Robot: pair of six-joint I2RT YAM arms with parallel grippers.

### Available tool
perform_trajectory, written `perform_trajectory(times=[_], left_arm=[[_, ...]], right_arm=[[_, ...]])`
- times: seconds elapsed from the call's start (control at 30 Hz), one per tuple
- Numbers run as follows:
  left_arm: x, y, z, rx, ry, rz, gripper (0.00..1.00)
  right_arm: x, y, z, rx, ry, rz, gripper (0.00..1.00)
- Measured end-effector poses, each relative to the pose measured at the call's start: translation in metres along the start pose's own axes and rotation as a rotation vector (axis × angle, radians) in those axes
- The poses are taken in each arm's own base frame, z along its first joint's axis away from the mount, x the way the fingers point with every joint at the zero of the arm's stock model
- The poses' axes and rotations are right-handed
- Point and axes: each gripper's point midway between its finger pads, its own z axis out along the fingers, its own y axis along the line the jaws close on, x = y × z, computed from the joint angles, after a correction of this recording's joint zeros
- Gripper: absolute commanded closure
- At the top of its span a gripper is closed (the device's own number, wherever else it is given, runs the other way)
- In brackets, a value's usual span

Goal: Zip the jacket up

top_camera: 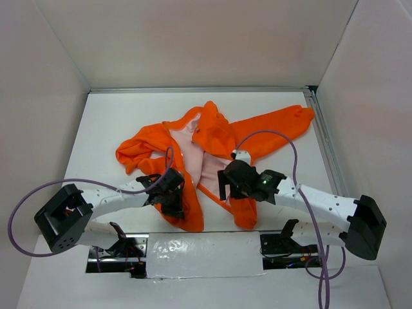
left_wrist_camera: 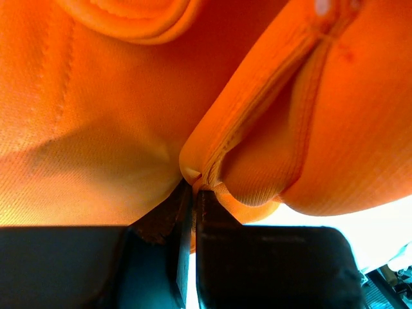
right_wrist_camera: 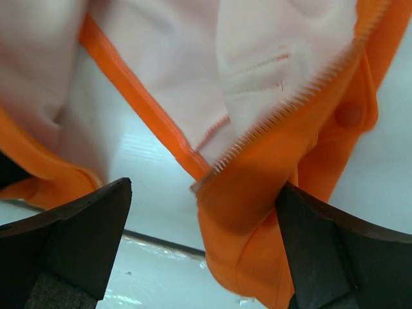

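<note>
- A plain white wall panel closes the left of the top view. Similar panels stand at the back and on the right.
- The smooth white tabletop fills the middle, with a thin grey metal rail along its far edge.
- The left pincer, lower left of centre, is clenched on a folded edge of the bright orange soft fabric jacket.
- The jacket lies crumpled at the centre, open, pale lining up, sleeves reaching left and upper right.
- A shiny taped strip crosses the bottom between the arm bases.
- The right pincer, right of centre, stands released, its dark fingers either side of the lower end of the zipper teeth.
</note>
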Motion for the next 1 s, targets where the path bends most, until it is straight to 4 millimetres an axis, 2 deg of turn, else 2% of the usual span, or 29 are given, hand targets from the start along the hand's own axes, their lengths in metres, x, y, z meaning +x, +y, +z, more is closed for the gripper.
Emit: perform_trajectory(times=[0.03, 0.23, 0.37, 0.4, 0.43, 0.47, 0.5, 0.57, 0.67, 0.73, 0.8, 0.9, 1.0], left_arm=[[-0.001, 0.000, 0.000, 0.002, -0.002, 0.001, 0.93], [-0.003, -0.003, 0.000, 0.012, -0.012, 0.002, 0.95], [-0.004, -0.003, 0.001, 0.011, -0.015, 0.003, 0.95], [-0.004, -0.003, 0.001, 0.011, -0.016, 0.002, 0.96], [-0.004, -0.002, 0.001, 0.010, -0.017, 0.001, 0.96], [-0.005, -0.002, 0.001, 0.010, -0.019, -0.002, 0.97], [-0.006, -0.002, 0.000, 0.010, -0.021, -0.005, 0.97], [-0.009, -0.001, 0.001, 0.009, -0.026, -0.012, 0.97], [-0.013, -0.001, 0.002, 0.006, -0.031, -0.015, 0.98], [-0.020, -0.004, 0.003, 0.002, -0.037, -0.012, 1.00], [-0.030, -0.009, 0.003, 0.001, -0.049, -0.009, 1.00], [-0.047, -0.017, 0.003, 0.013, -0.078, -0.004, 1.00], [-0.060, -0.020, 0.003, 0.024, -0.101, -0.012, 1.00]], right_arm=[[0.009, -0.003, 0.001, 0.021, 0.013, 0.013, 0.06], [0.056, -0.028, 0.021, 0.173, 0.090, 0.091, 0.09], [0.066, -0.042, 0.037, 0.284, 0.113, 0.100, 0.15], [0.066, -0.043, 0.039, 0.299, 0.113, 0.100, 0.32], [0.065, -0.045, 0.041, 0.311, 0.112, 0.101, 0.45], [0.063, -0.046, 0.041, 0.319, 0.106, 0.107, 0.61], [0.061, -0.047, 0.042, 0.324, 0.098, 0.117, 0.69], [0.055, -0.047, 0.042, 0.324, 0.085, 0.135, 0.76], [0.045, -0.045, 0.037, 0.301, 0.062, 0.132, 0.80], [0.031, -0.038, 0.028, 0.256, 0.031, 0.123, 0.84], [0.010, -0.027, 0.015, 0.180, -0.012, 0.112, 0.97], [-0.022, -0.004, -0.010, 0.010, -0.090, 0.073, 0.97], [-0.032, 0.020, -0.029, -0.190, -0.118, -0.016, 0.92]])
